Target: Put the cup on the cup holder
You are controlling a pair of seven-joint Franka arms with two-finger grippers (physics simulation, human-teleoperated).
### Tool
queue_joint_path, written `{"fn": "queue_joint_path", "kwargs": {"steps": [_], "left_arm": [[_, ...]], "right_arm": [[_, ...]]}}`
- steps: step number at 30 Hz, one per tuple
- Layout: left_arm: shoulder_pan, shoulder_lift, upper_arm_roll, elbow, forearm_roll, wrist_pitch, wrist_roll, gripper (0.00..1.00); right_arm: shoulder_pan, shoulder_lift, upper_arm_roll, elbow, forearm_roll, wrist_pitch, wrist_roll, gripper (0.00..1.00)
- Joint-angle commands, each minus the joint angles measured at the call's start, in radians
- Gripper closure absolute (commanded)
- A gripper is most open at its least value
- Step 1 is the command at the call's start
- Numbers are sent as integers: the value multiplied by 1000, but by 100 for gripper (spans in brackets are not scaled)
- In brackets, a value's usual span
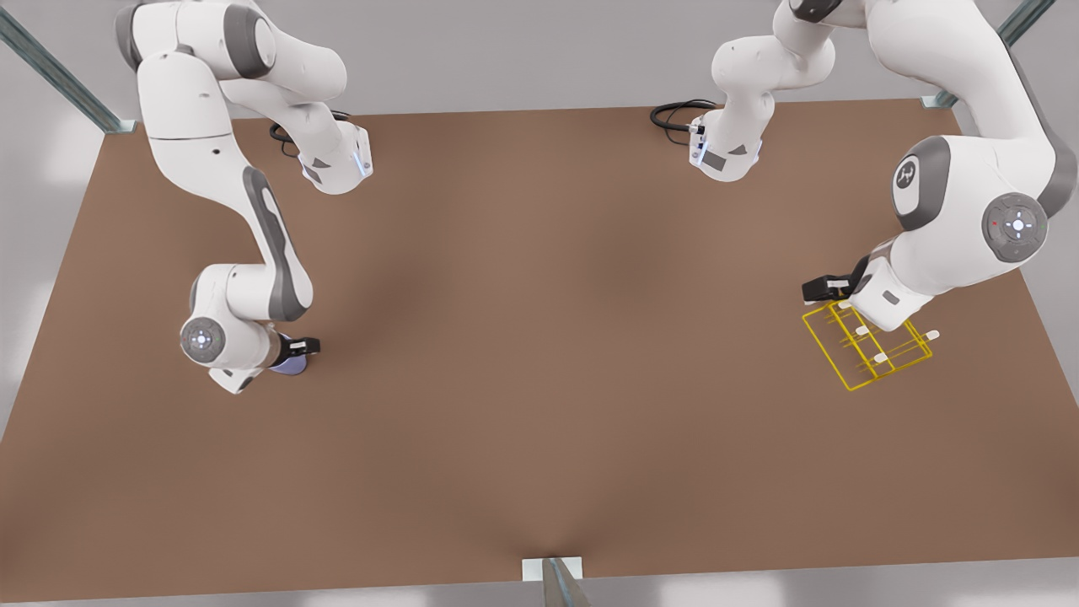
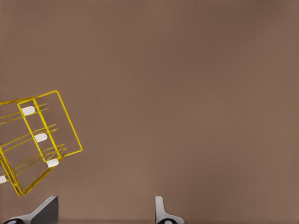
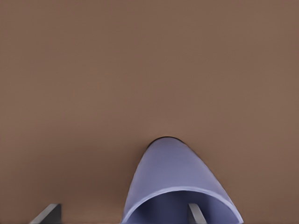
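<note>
On the front view's left, the right gripper (image 1: 297,352) is down at the bench (image 1: 539,379) with the cup (image 3: 180,184). One of its jaws is inside the rim and the other stands well outside, spread and not yet closed on it. Across the bench, the left gripper (image 2: 106,212) hovers spread and empty, with the cup holder (image 2: 39,140) just beside its jaws. Lifting, carrying and placing all remain, I'd judge.

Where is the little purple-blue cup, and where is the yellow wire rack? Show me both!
the cup (image 3: 175,168), right wrist view, on its outer wall.
the cup holder (image 2: 70,122), left wrist view, on a long bar of its yellow frame.
</note>
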Motion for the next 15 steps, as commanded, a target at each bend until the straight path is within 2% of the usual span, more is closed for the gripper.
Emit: {"fn": "queue_joint_path", "kwargs": {"steps": [1,8,10,13,15], "left_arm": [[1,4,2,0,1,4,-6,0],[-11,3,9,-4,4,-22,0,0],[-9,0,7,-3,2,-32,-1,0],[-11,1,5,-3,2,-30,-1,0],[-19,1,4,-1,4,-32,-1,0]], "right_arm": [[4,10,-2,2,1,4,-40,0],[4,30,-11,5,0,4,-43,0],[4,33,-14,7,-2,2,-54,23],[5,38,-20,5,-2,-1,-58,28],[4,38,-22,7,-2,-4,-72,46]]}}
